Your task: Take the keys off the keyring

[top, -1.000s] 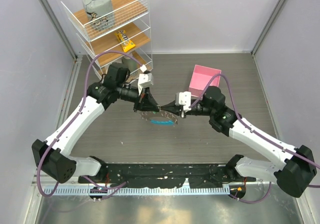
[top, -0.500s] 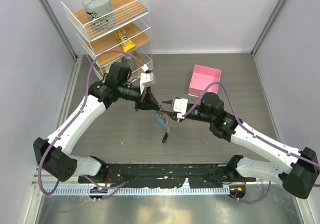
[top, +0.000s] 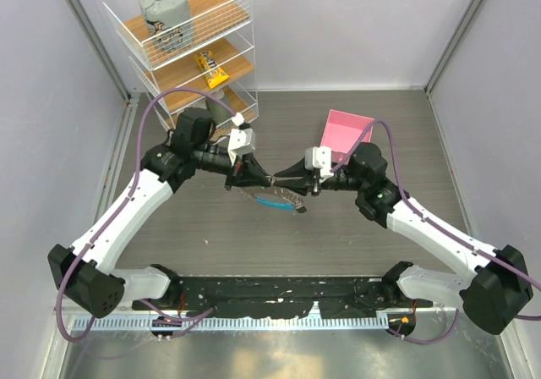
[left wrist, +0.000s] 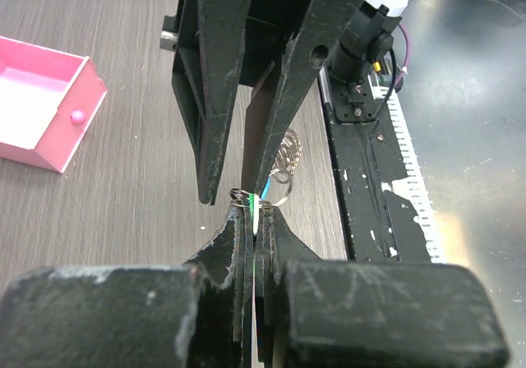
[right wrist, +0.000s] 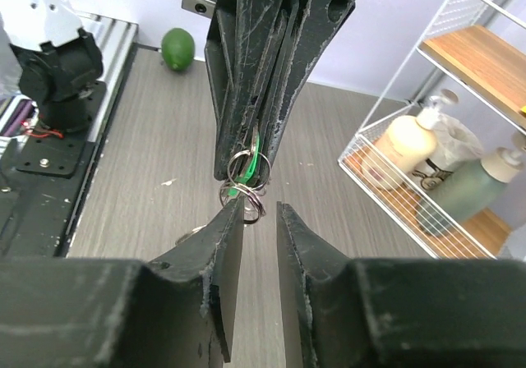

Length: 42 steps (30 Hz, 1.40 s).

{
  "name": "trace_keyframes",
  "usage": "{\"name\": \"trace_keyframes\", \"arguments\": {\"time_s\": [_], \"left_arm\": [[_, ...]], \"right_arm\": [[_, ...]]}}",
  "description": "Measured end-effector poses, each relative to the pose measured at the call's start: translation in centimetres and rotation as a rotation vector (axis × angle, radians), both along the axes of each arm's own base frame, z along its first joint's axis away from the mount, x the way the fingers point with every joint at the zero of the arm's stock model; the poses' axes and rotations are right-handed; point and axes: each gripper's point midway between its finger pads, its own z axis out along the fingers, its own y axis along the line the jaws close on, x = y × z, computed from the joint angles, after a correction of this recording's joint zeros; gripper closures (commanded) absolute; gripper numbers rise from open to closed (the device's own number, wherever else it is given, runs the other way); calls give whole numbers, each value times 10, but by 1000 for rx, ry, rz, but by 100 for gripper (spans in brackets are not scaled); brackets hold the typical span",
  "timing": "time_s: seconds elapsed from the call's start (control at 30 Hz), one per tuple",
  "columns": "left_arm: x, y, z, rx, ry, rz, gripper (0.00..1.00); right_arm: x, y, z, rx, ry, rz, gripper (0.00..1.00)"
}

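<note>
Mid-frame above the counter (top: 254, 235), left jaws clamp the green key (right wrist: 246, 171), right jaws slightly apart at the dangling keyring (left wrist: 286, 148).

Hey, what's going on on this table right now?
Two robot arms meet tip to tip over the table. The left gripper is clamped on the green-headed key. The right gripper faces it with its jaws slightly apart. The keyring, with its blue strip, dangles below where they meet. The key looks still attached.
</note>
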Motion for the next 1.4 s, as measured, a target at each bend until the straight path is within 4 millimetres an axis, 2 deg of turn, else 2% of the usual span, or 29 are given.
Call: {"name": "trace_keyframes", "arguments": {"time_s": [0.23,0.33,0.47,0.87,1.07,1.3,1.4], "left_arm": [[-4,0,2,-6,-5,-9,100],[-4,0,3,-8,-6,-13,100],[-6,0,4,-13,-19,-20,100],[-11,1,11,-37,-40,-43,100],[-11,0,15,-49,-56,-49,100],[-12,1,15,-51,-56,-52,100],[-13,0,15,-52,-55,-54,100]], "right_arm": [[-8,2,1,23,46,90,71],[-10,2,0,25,59,109,67],[-10,1,1,34,82,132,66],[-12,-5,6,82,192,213,68],[-13,-7,3,90,241,235,70],[-14,-6,6,104,254,250,70],[-14,-6,10,117,250,259,74]]}}
